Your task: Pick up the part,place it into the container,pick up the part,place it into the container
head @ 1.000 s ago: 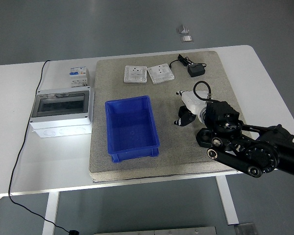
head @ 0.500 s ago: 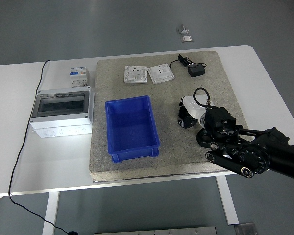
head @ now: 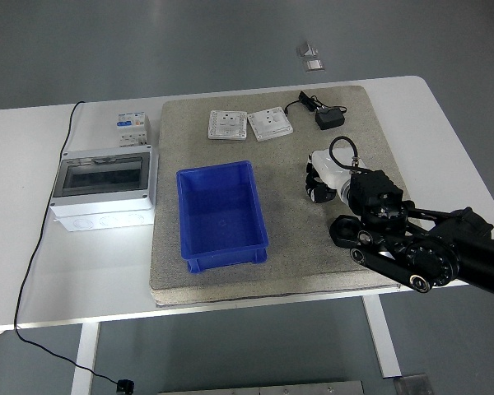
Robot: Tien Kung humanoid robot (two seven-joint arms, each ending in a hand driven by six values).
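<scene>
Two white square socket panels (head: 227, 124) (head: 270, 123) lie side by side at the far side of the grey mat (head: 313, 255). A black power adapter (head: 328, 118) with its cord lies to their right. The blue container (head: 221, 212) stands open and empty on the mat's left half. My right arm comes in from the lower right. Its white and black hand (head: 319, 179) hovers over the mat right of the container, short of the adapter and the panels. I see no part in it. The left arm is out of view.
A grey electrical box with a clear lid (head: 104, 185) and a small white breaker (head: 132, 128) sit on the white table (head: 445, 140) left of the mat. A black cable (head: 41, 239) runs off the table's near edge, at the left.
My right hand moved down a little and slightly right, toward the adapter. The forearm swung with it. The parts and the container have not moved.
</scene>
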